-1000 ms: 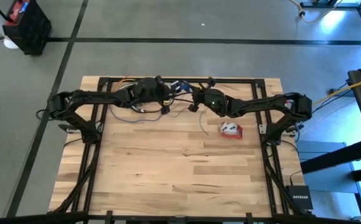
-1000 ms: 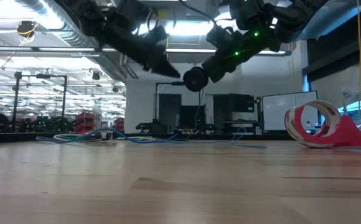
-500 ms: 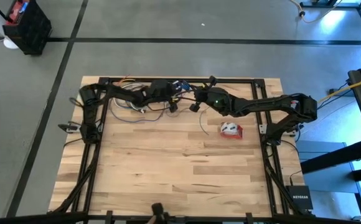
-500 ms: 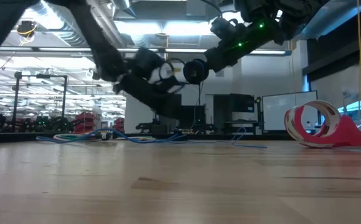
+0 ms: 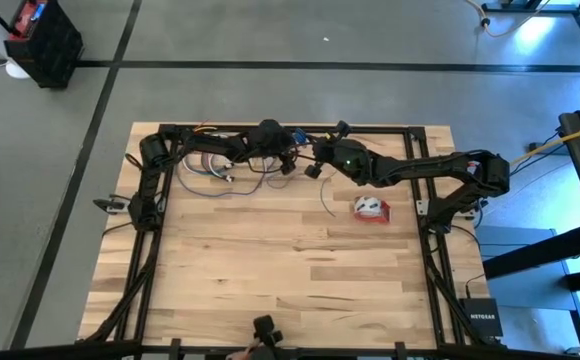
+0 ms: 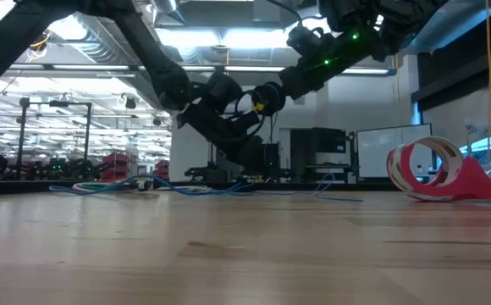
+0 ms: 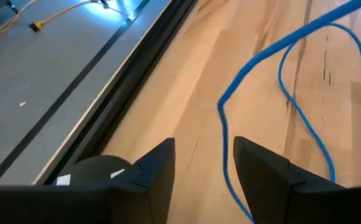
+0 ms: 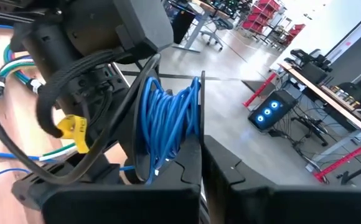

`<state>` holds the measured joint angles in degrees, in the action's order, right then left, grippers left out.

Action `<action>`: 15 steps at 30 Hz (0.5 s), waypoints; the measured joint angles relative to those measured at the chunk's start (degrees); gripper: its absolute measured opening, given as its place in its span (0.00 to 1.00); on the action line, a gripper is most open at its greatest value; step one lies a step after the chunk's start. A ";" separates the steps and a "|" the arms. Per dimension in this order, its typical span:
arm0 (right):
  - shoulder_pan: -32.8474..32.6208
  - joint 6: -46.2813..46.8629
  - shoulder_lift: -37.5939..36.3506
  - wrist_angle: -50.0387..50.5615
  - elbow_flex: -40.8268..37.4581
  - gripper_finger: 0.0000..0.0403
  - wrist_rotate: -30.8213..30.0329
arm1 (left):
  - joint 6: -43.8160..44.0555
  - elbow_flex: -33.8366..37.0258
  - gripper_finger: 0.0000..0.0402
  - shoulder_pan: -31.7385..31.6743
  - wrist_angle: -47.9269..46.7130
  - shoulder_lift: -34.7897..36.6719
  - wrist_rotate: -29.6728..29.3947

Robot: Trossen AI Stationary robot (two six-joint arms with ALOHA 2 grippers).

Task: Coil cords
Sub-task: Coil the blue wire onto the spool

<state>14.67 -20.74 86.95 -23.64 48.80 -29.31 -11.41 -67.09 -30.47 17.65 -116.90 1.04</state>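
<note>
Near the far edge of the surface (image 5: 290,270), both arms meet up in the air. The right claw (image 8: 200,144) is closed on a bunch of blue cord (image 8: 168,115) that is wound into loops; a small black round spool (image 6: 268,96) shows at its tip. It seems to hold the loops up so they stay neat and do not fall apart.

The left claw (image 7: 204,155) is open and holds nothing. It sits well below the right claw, above the surface. A loose bit of the blue cord runs between its fingers (image 7: 159,165), likely so it can catch more cord to wind.

More of the cord lies in loose curls by the far edge. A roll of tape in a red dispenser (image 5: 371,208) rests alone toward the right edge, and no claw touches it.
</note>
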 joint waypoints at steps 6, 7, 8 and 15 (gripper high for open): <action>-0.03 0.16 0.01 -0.11 0.00 0.00 0.36 | -1.52 0.00 0.24 -0.80 2.19 -0.90 2.64; -0.03 0.16 -0.01 -0.13 0.00 0.00 0.38 | -1.52 0.00 0.21 -0.97 2.60 -1.10 3.80; -0.05 0.16 -0.01 -0.15 0.00 0.00 0.40 | -1.73 0.00 0.17 -1.03 2.91 -1.14 4.44; -0.15 0.16 0.00 -0.28 0.00 0.00 0.45 | -3.04 0.02 0.02 -1.07 1.56 -0.03 4.69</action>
<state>14.52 -20.58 86.94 -23.92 48.80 -28.86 -14.45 -67.07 -31.53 19.21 -116.93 5.73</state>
